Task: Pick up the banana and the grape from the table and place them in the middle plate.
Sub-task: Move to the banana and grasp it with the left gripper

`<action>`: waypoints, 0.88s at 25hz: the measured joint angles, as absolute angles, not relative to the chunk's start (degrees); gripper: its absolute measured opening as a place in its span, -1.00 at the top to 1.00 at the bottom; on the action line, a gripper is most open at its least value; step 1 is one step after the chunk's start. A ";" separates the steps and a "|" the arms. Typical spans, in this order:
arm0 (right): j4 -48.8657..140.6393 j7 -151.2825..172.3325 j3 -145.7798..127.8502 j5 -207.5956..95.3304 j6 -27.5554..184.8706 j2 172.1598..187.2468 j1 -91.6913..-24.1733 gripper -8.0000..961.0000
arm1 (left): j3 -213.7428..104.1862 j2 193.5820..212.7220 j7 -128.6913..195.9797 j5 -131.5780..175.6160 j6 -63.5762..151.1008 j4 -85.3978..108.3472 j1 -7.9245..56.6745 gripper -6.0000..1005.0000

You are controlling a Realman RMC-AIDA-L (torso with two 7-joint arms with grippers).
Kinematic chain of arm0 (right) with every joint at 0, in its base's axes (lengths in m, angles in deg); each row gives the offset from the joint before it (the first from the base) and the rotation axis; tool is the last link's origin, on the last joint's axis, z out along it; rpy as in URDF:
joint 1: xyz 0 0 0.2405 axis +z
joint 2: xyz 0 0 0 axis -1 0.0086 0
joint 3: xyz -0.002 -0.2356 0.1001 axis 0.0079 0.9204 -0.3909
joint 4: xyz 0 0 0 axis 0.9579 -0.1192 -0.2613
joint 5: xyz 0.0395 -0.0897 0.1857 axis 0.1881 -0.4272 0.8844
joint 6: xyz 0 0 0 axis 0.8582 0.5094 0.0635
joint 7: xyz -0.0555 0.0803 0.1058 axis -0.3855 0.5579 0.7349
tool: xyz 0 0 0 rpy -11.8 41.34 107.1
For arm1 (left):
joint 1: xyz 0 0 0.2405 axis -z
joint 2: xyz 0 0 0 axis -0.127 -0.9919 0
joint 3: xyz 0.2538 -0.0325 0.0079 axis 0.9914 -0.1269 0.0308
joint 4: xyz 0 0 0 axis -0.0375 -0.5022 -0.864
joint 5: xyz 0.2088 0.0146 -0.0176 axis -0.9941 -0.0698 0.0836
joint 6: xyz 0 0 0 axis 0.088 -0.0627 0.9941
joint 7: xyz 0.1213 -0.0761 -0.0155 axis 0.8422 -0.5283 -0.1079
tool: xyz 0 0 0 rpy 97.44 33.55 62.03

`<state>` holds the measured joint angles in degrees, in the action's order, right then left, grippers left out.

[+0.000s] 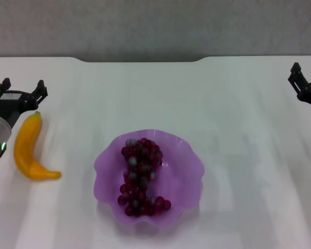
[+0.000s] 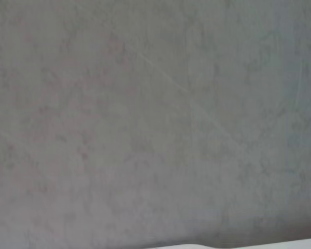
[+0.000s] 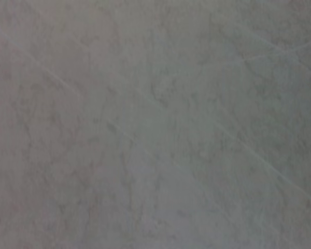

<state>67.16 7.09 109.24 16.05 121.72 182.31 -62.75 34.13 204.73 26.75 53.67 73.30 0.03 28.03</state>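
The grape (image 1: 140,175) lies in the middle plate (image 1: 189,171) while the banana (image 1: 29,149) rests on the table (image 1: 223,104) at left, just near of the released, empty left gripper (image 1: 22,86); right gripper (image 1: 299,78) far right, state unclear.

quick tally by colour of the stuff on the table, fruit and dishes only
yellow: 1, the banana
dark red-purple: 1, the grape bunch
purple: 1, the middle plate
total: 3
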 joint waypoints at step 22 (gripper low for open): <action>65.76 6.85 107.71 15.71 121.94 182.30 -63.80 -0.68 | 29.40 202.77 30.90 53.51 35.00 -29.08 22.43 -0.77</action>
<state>65.76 6.85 107.71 15.71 121.94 182.30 -63.80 29.40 202.77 30.90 53.51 35.00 -29.08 22.43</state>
